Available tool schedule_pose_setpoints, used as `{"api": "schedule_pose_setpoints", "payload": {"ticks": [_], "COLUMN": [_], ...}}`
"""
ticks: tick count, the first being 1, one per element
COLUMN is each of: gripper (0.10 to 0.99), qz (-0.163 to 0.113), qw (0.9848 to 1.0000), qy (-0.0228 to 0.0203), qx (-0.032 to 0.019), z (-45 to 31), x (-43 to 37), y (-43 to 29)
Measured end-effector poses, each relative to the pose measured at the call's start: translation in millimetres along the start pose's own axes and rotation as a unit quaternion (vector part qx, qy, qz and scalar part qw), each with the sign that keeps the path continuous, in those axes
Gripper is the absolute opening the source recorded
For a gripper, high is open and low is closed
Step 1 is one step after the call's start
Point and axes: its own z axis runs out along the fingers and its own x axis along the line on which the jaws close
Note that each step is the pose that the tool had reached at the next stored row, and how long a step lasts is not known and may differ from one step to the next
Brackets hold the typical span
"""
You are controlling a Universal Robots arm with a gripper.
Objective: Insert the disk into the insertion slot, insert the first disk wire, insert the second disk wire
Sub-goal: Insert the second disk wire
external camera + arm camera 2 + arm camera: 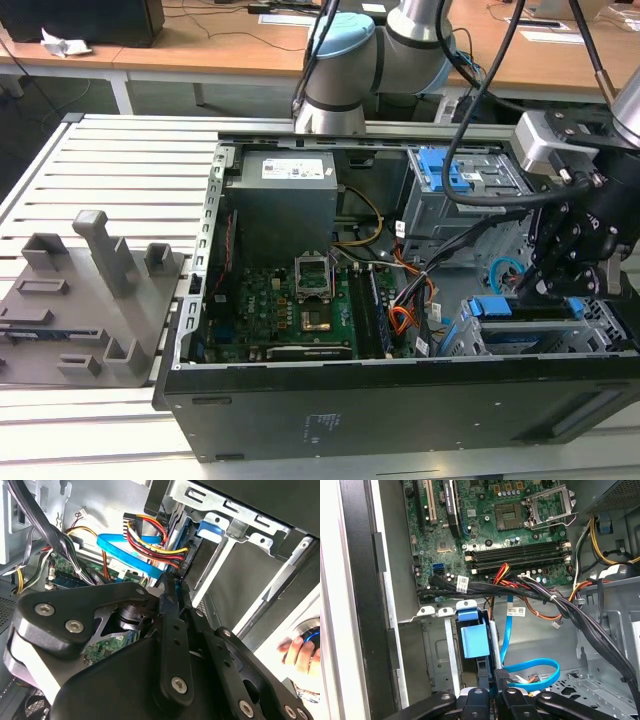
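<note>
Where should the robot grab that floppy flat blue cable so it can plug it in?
Probably at the stiff black plug on the end of the blue cable, not the ribbon, which bends and loops. Pinch the plug's two wide flat sides, coming from the cable side so its front stays free.

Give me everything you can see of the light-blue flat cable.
The light-blue cable is a thin, flat, plastic-sheathed lead. In the first wrist view it drops from under the black wire bundle, curls into a loose loop above the perforated grey metal floor, and ends in a black plug right at the tool. It lies slack, without kinks. Whether the plug is seated cannot be told.
</note>
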Motion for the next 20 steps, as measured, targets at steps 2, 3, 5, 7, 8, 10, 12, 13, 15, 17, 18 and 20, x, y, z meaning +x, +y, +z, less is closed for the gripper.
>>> {"api": "schedule_pose_setpoints", "payload": {"ticks": [2,3,5,7,8,10,12,13,15,17,18,20], "gripper": [0.161,0.161,0.161,0.161,0.173,0.235,0.235,0.235,0.235,0.157,0.106,0.106], "qz": [-0.002,-0.002,-0.003,-0.003,-0.003,-0.003,-0.003,-0.003,-0.003,-0.003,-0.003,-0.003], "qw": [1.0,1.0,1.0,1.0,1.0,1.0,1.0,1.0,1.0,1.0,1.0,1.0], "qy": [0.0,0.0001,0.0002,0.0,-0.0002,-0.0001,-0.0002,-0.0001,0.0,0.0,0.0,0.0], "qx": [0.0,0.0,0.0,0.0,-0.0001,0.0,0.0,0.0,0.0,0.0,0.0,0.0], "z": [1.6,2.4,3.5,3.8,4.1,4.1,-1.1,-6.4,-11.0,-18.2,-21.4,-28.3], "x": [0.4,0.6,0.8,0.7,0.7,0.8,0.7,0.6,0.0,-0.4,-0.5,-0.6], "y": [-0.2,-0.2,-0.3,-0.3,-0.3,-0.3,0.0,0.3,0.6,1.0,1.2,1.5]}}
